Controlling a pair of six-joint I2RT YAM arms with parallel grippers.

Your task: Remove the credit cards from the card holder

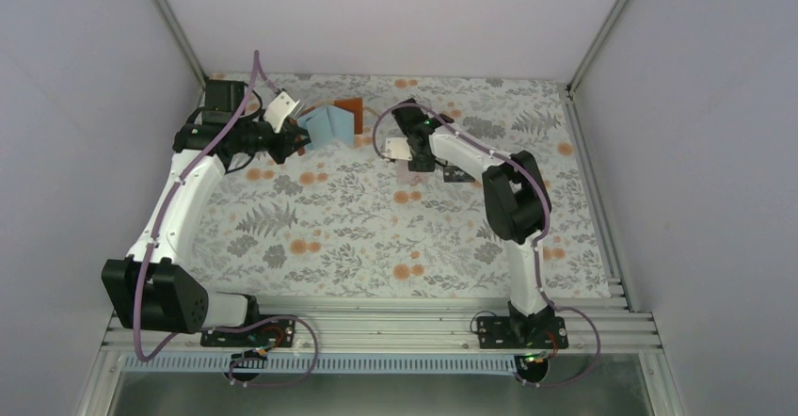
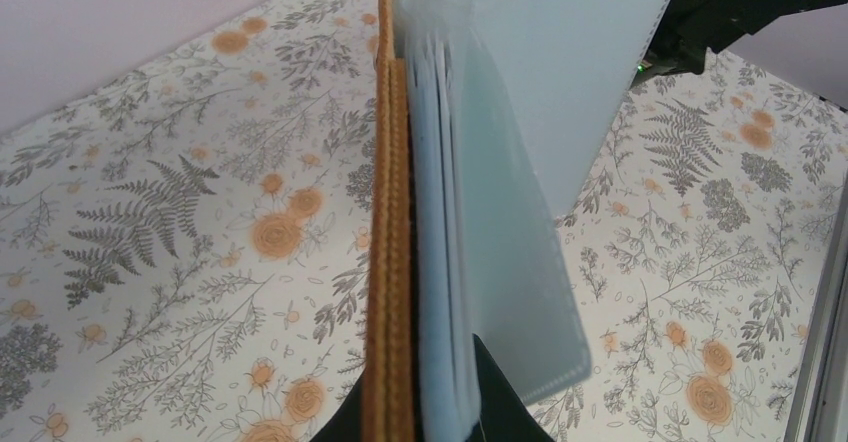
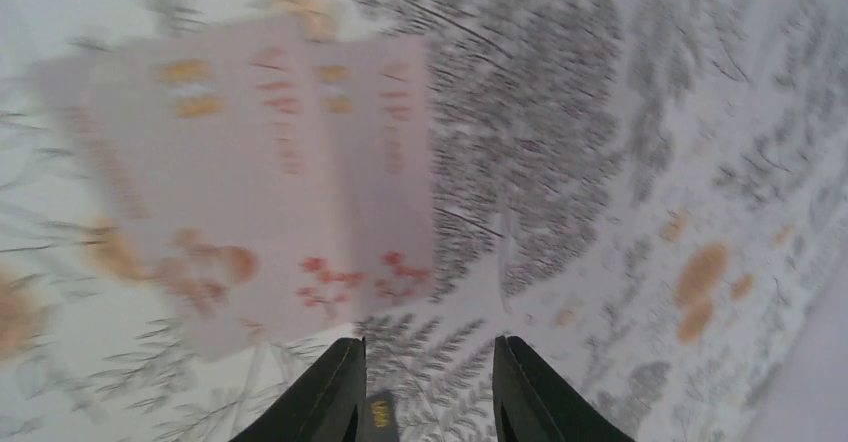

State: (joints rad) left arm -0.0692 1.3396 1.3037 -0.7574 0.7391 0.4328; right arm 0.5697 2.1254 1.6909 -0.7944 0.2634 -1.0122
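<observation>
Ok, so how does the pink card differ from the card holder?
The card holder is held up, open, by the shut left gripper; the pink card lies loose, apparently on the table, beyond the open right gripper. The holder is rust-brown outside, blue-grey inside; the card is pale pink with orange and red marks. The card looks smaller. Both are thin and rectangular.

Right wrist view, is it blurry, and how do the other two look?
Right wrist view: motion-smeared, the pale pink card looks doubled. Left wrist view: card holder very close, near edge soft. Top view: sharp, evenly lit.
</observation>
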